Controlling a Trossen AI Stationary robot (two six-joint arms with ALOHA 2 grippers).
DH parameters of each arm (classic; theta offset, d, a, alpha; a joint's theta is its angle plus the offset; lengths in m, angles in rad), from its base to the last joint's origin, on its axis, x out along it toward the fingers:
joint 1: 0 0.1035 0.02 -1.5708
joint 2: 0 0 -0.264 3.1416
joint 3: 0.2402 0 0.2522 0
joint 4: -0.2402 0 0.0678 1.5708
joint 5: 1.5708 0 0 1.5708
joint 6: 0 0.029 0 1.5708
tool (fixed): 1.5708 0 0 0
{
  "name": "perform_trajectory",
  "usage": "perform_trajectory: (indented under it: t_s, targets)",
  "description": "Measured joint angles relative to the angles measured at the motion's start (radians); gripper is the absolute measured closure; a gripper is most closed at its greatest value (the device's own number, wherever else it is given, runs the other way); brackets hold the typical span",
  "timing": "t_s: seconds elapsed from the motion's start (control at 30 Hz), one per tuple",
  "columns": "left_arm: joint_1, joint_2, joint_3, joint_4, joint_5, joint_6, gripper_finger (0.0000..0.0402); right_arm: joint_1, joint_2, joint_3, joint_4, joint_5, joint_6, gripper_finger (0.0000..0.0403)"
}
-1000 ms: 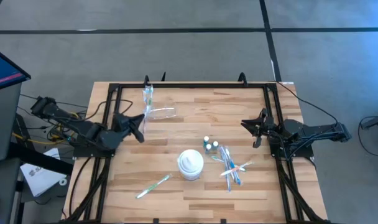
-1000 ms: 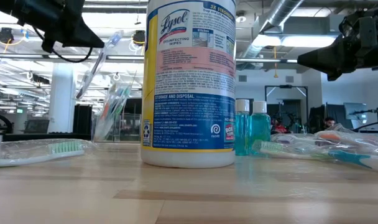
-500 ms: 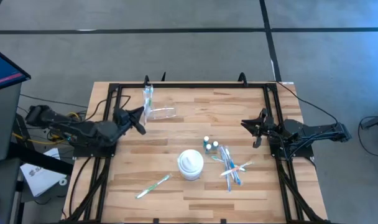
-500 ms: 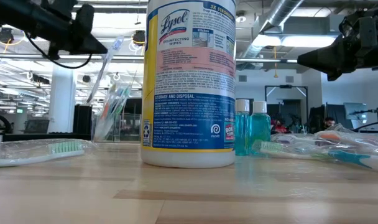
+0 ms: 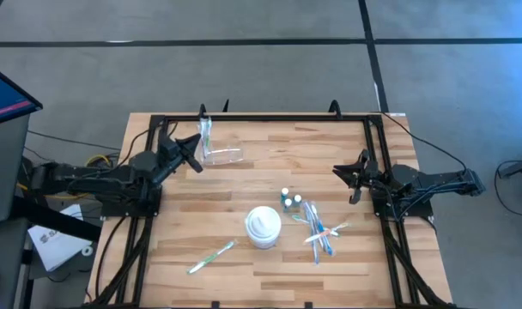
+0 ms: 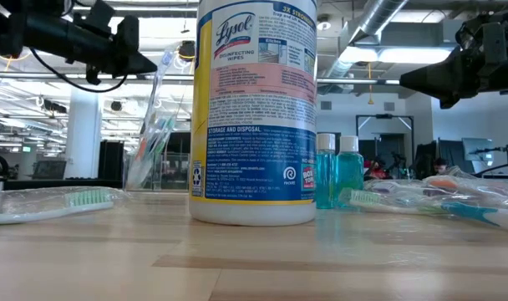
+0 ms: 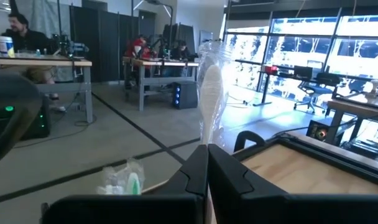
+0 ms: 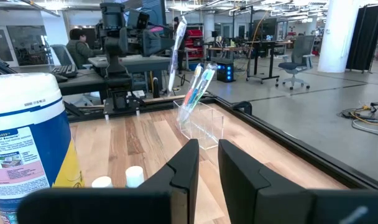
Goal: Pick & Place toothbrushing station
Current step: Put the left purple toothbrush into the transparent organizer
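Left claw (image 5: 192, 152), upper left of the overhead frame, grips a wrapped toothbrush (image 7: 211, 93) above the clear cups (image 5: 216, 154). Right claw (image 5: 348, 178) hovers slightly parted at the desk (image 5: 244, 193) right edge

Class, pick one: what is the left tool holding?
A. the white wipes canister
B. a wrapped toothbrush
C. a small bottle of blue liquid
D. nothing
B: the left tool is shut on a plastic-wrapped toothbrush, held above the clear plastic cup at the table's far side.
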Motion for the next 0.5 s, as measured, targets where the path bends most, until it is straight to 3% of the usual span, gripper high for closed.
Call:
perform_trajectory:
  t_s: [0.2,0.5]
  targets:
    - [0.077,0.003,0.000,0.006,0.083,0.001,0.0401,0.000,0.000,0.000,0.000,0.000,0.000,0.0349]
    - [0.103,0.051,0.000,0.043,0.099,0.056,0.0401,0.000,0.000,0.000,0.000,0.000,0.000,0.0349]
